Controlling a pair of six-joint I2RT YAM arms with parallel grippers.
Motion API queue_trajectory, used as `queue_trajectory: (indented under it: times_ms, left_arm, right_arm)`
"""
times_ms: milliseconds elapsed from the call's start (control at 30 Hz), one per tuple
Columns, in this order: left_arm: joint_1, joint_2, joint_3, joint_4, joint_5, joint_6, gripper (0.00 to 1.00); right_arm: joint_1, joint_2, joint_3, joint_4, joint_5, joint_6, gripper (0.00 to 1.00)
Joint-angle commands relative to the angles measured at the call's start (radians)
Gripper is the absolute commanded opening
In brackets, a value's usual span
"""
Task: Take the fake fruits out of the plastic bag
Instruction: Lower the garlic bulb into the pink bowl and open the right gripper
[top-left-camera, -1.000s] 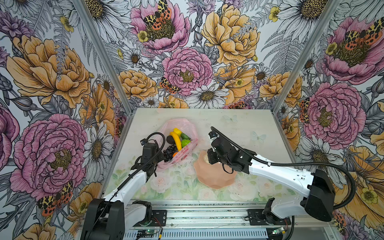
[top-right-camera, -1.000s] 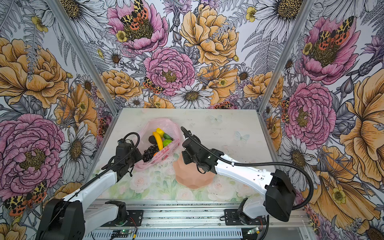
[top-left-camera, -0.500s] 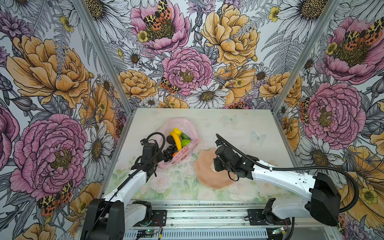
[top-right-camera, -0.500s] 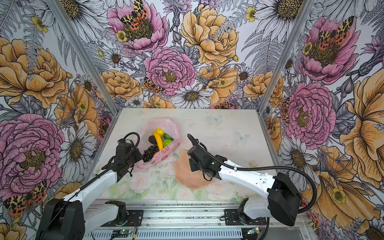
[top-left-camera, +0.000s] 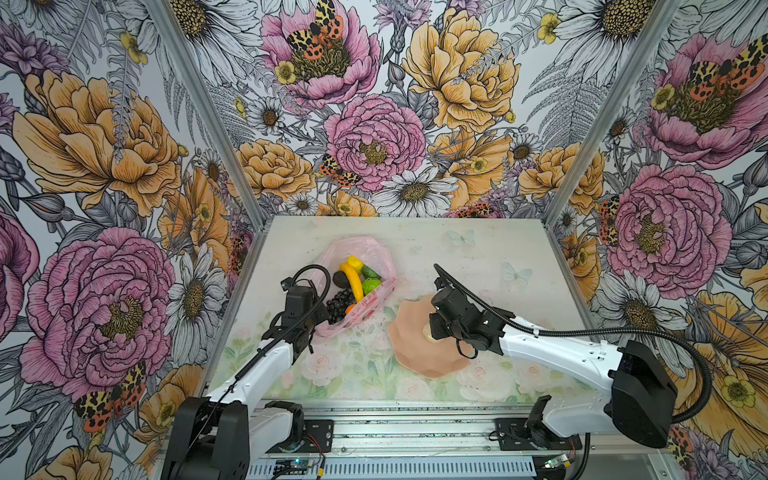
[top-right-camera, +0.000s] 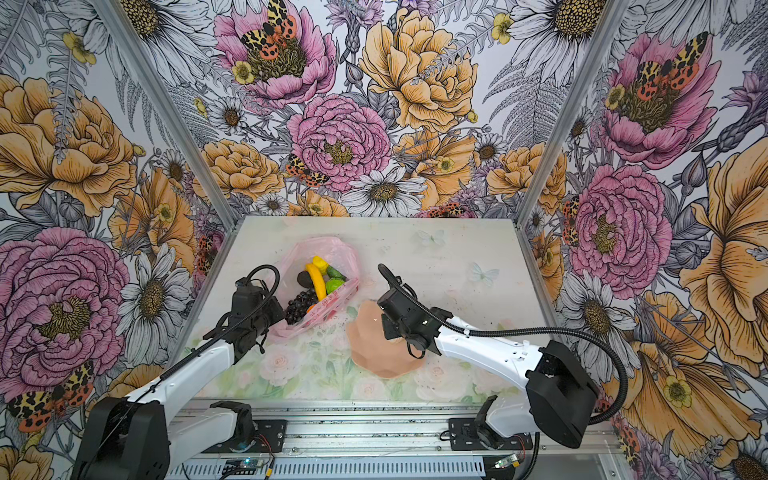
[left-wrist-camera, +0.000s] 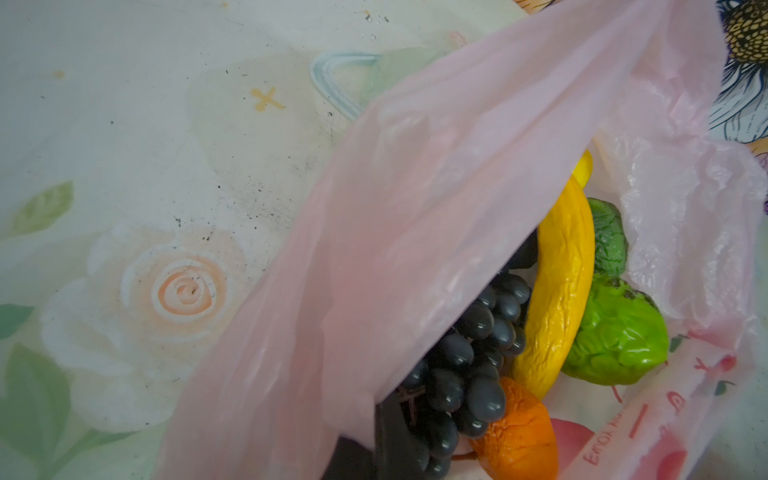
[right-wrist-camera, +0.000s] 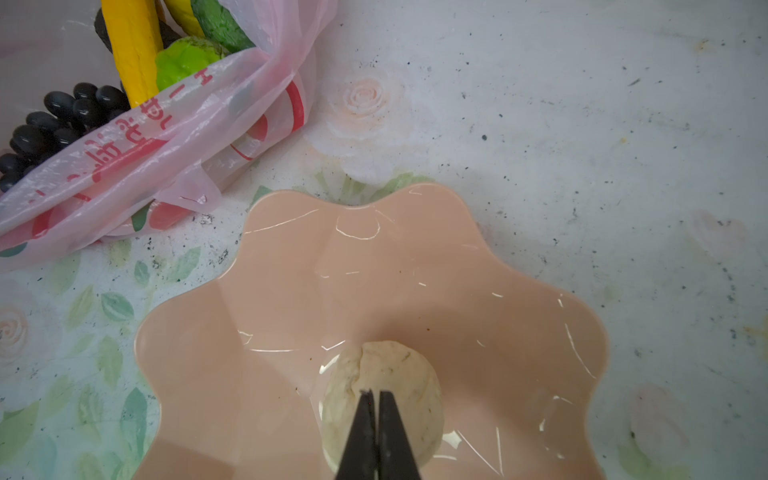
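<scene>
The tabletop (top-left-camera: 490, 257) from 12 to 2 o'clock of the bowl (top-left-camera: 409, 345) lies bare. The plastic bag (top-left-camera: 376, 253) sits near the bowl's 10 o'clock, a narrow strip between them. Its mouth gapes upward, crowded with fake fruits (top-left-camera: 353, 278), and the left arm (top-left-camera: 301, 307) stands at its 7 o'clock edge. The right arm (top-left-camera: 540, 345) covers the bowl's 3 o'clock side.

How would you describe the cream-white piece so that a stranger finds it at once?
On the table, find the peach petal-edged bowl, right of the pink plastic bag in both top views. One cream-white lumpy piece lies inside it, below the right tool. It is the only fruit outside the bag, and the palest.
</scene>
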Motion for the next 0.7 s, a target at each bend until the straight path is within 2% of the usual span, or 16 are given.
queue_trajectory:
  times_ms: [0, 100, 400, 667]
  left_arm:
    - [0.007, 0.003, -0.013, 0.026, -0.001, -0.007, 0.0]
    - [0.007, 0.004, -0.013, 0.026, -0.001, -0.006, 0.0]
    - [0.007, 0.005, -0.013, 0.028, -0.001, -0.006, 0.0]
    - [0.007, 0.006, -0.012, 0.028, 0.001, -0.006, 0.0]
  right_arm:
    - [-0.01, 0.007, -0.008, 0.028, 0.019, 0.009, 0.09]
    - [-0.017, 0.003, -0.01, 0.029, 0.023, 0.008, 0.15]
    - [-0.025, -0.001, -0.005, 0.028, 0.029, 0.0, 0.41]
    - [-0.034, -0.004, 0.005, 0.024, 0.055, -0.015, 0.57]
